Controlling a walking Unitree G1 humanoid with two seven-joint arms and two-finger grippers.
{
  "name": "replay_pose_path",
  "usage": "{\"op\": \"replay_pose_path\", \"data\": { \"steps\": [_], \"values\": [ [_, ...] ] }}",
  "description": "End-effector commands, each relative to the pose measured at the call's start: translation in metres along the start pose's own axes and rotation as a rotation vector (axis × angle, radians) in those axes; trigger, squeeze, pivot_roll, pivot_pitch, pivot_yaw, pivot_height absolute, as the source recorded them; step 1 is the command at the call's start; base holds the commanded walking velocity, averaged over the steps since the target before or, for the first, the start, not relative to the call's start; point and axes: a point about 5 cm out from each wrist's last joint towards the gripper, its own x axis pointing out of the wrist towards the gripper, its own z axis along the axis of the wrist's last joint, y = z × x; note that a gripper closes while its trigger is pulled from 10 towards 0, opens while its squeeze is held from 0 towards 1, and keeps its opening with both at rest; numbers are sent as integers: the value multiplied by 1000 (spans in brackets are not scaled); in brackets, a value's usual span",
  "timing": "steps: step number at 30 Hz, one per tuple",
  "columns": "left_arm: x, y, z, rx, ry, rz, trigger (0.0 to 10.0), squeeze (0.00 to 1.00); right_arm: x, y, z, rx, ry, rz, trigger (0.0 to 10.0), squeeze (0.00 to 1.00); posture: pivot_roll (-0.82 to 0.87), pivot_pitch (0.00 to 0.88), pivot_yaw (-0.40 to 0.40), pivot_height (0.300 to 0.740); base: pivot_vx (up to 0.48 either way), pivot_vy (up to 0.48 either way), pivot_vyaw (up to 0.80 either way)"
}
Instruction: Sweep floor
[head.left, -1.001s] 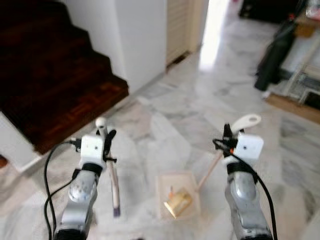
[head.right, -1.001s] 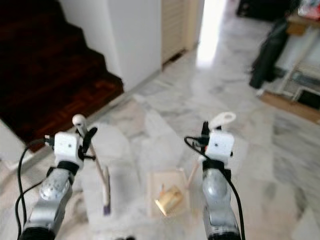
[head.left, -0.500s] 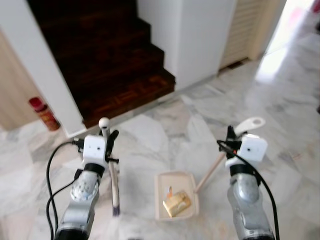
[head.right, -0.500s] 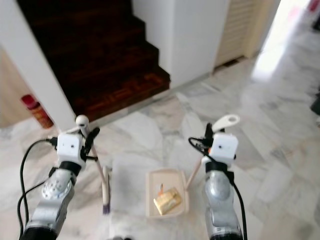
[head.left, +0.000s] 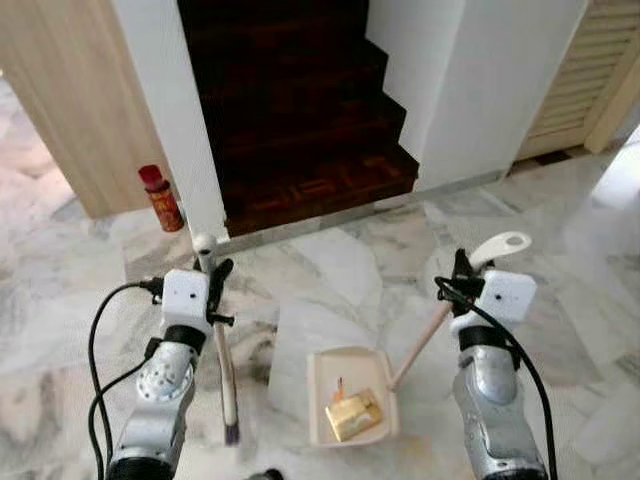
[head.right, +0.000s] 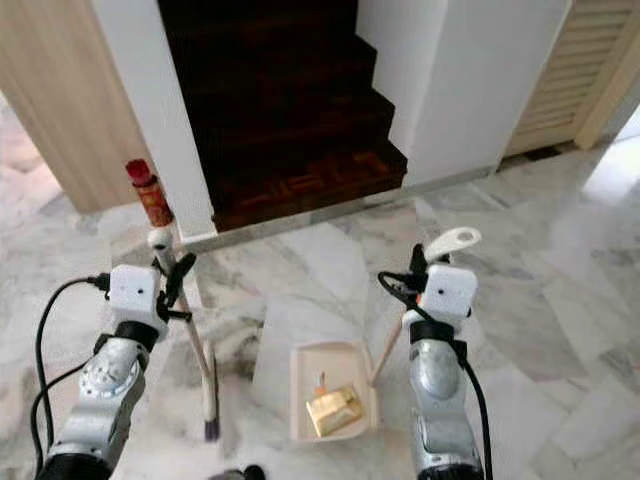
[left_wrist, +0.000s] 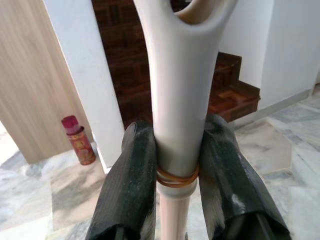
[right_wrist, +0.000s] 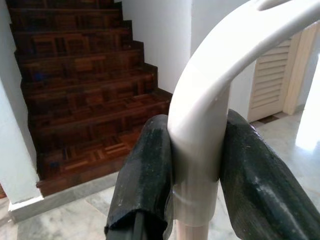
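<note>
Left gripper: pinching the white handle of the broom; both black fingers press flat against the shaft, at and just above a rubber band wound round it.
Broom: held nearly upright at the robot's left, handle knob topmost, shaft slanting slightly down and to the right; dark bristle end touching the marble floor near the robot.
Right gripper: clamped on the curved white handle of the dustpan; the fingers sit one on each side of the handle's bend.
Dustpan: cream-coloured tray lying on the floor between the two arms, near the robot; its long handle rises up and to the right into the right gripper, looped end above the wrist.
Dustpan contents: a crumpled gold-coloured piece lies inside the tray, with a small thin orange bit just beside it.
Floor: grey-veined white marble tiles; one paler tile lies under and to the left of the tray.
Staircase: dark wooden parquet steps, far centre, set between white walls.
Red canister: stands upright on the floor at far left, against the base of the white wall, just beside a light wood panel.
Louvred door: far right, cream slats.
</note>
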Motion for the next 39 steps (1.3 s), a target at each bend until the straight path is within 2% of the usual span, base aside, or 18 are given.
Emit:
{"op": "replay_pose_path", "data": {
  "steps": [1,14,39],
  "values": [
    [4,0,12,8,-52,-1,10000,0,4,-1,11,23,-43,-12,10000,0,-6,71,-10,740,0,0,0],
    [4,0,11,9,-44,1,10000,0,4,-1,10,38,-34,-10,10000,0,-6,77,-8,740,0,75,0],
    [4,-1,11,6,-43,-3,10000,0,4,0,10,46,-29,-1,10000,0,-6,80,-10,740,0,339,0]
  ]
}}
